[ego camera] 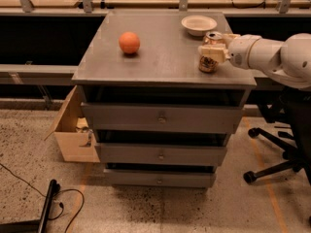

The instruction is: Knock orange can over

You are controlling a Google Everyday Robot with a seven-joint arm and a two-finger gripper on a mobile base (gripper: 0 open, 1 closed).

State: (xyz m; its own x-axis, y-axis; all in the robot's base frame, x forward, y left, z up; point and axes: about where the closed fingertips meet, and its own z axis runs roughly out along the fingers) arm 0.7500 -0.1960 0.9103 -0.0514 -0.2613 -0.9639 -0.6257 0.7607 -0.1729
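Here the end effector (pixel 214 49) reaches in over the right edge of the grey desk (pixel 165 67), its pale tip pressed against the upper side of the orange can (pixel 208 63). It is half spread and closing. The can stands on its base directly at the tip, near the desk's front corner. A white bowl (pixel 198 25) sits just behind the end effector; an orange ball (pixel 129 42) lies well apart, across the desk.

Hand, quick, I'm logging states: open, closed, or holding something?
Hand: against the can, at its upper right side, on the cabinet top; half open and closing.
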